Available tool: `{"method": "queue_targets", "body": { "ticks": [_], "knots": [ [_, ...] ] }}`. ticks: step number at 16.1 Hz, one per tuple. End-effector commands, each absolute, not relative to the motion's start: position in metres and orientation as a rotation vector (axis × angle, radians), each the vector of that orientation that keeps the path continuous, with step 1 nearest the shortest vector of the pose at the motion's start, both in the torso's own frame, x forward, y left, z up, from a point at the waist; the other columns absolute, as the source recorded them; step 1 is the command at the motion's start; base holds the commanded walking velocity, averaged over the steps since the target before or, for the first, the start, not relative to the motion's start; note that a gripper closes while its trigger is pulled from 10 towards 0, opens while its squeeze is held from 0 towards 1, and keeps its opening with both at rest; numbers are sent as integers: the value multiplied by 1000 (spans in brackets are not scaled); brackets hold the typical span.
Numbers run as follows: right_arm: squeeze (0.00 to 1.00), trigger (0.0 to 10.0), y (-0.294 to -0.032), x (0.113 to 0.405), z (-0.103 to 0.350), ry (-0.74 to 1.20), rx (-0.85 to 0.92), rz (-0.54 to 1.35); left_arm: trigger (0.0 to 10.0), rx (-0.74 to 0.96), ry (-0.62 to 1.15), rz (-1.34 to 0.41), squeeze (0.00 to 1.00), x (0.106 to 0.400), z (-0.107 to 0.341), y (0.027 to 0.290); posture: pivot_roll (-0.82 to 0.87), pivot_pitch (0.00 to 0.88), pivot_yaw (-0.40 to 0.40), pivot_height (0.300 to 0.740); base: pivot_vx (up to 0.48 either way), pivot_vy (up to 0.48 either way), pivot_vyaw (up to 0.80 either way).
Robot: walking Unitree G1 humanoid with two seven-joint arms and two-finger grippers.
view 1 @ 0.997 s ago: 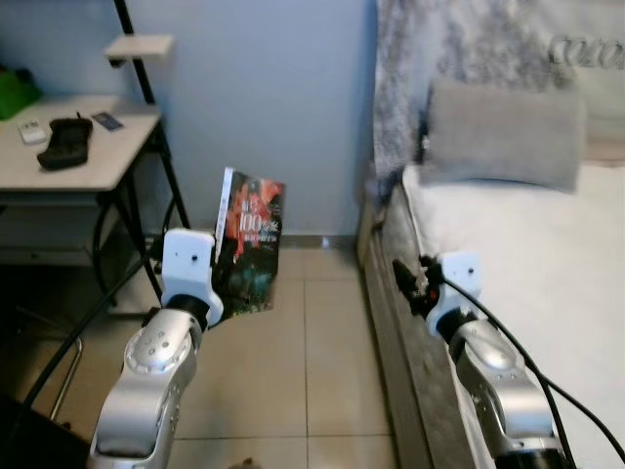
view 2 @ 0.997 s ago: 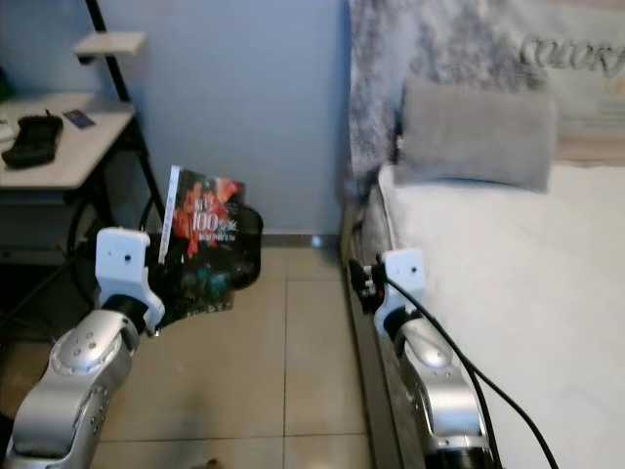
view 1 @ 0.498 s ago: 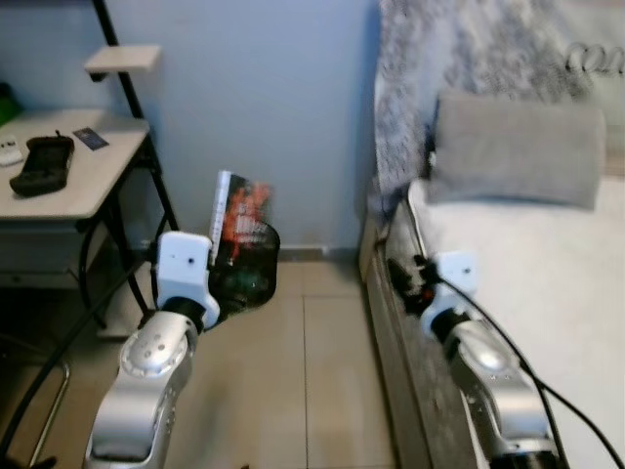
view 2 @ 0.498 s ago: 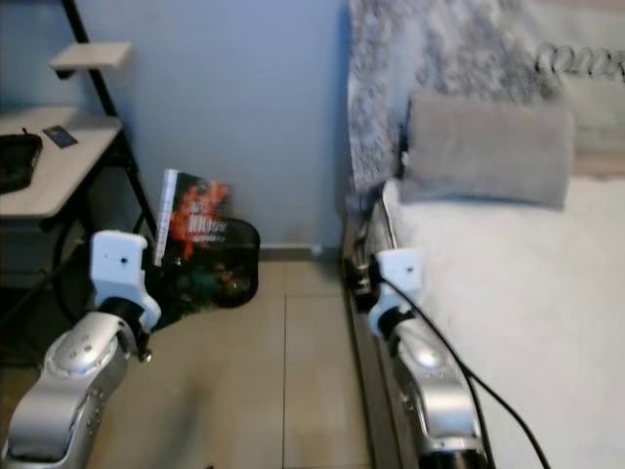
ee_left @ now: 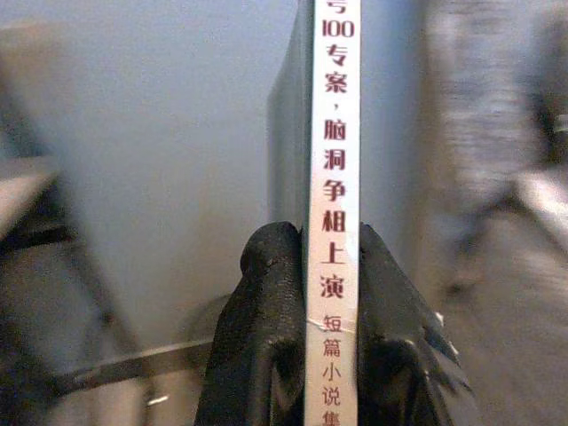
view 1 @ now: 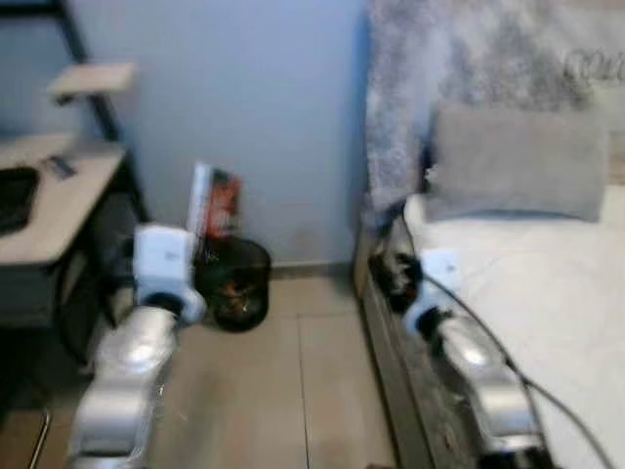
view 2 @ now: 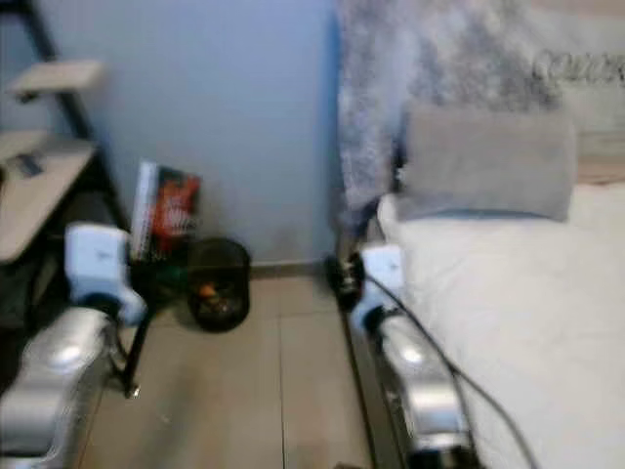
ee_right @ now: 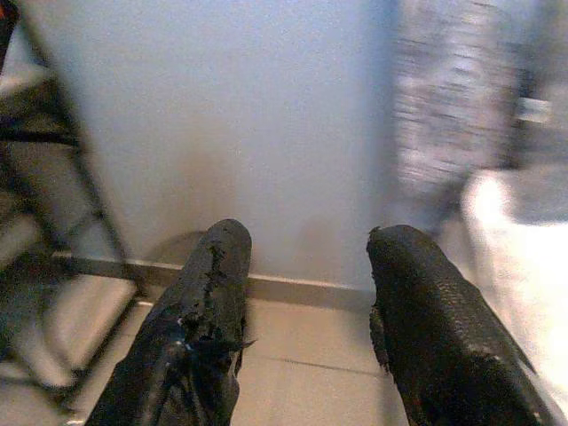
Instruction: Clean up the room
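My left gripper (ee_left: 330, 257) is shut on a thin book (ee_left: 334, 177), its white spine with red Chinese print standing upright between the two black fingers (ee_left: 263, 293). In the head views the book (view 1: 211, 200) is held up in front of the blue wall, above a black wire waste bin (view 1: 232, 296) on the floor. My right gripper (ee_right: 306, 266) is open with nothing between its fingers (ee_right: 217, 284), held out low beside the bed edge (view 1: 391, 322). The views are blurred by motion.
A light desk (view 1: 44, 200) on black legs stands at the left with a dark object on it. A bed (view 1: 527, 274) with a grey pillow (view 1: 518, 161) takes up the right. Tiled floor (view 1: 293, 381) runs between them to the blue wall.
The camera has moved toward the wall and turned, shifting the whole scene. The black bin behind the book has come into plain view. Both grippers keep their states.
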State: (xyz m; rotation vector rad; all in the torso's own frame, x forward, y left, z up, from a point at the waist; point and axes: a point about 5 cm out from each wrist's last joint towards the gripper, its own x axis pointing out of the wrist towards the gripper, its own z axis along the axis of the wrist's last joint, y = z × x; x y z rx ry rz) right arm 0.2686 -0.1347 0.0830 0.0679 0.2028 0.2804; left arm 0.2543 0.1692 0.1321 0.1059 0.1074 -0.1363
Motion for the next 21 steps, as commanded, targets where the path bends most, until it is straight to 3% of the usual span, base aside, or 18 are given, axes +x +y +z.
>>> {"method": "queue_targets", "body": {
  "ticks": [1,3,17,21],
  "knots": [
    [0,10000,-131,271,87,186,78,288,10000,124,59,-130,0,256,143,174,84,0,8,740,424,0,-800],
    [0,10000,-130,271,88,178,72,289,10000,125,59,-128,0,256,143,175,88,0,10,740,424,0,-769],
    [0,10000,-127,274,87,159,54,269,10000,146,62,-141,0,261,145,178,96,0,25,740,420,0,0],
    [0,10000,-126,277,86,176,64,280,10000,163,64,-138,0,261,144,177,100,0,18,740,0,0,-600]
  ]
}}
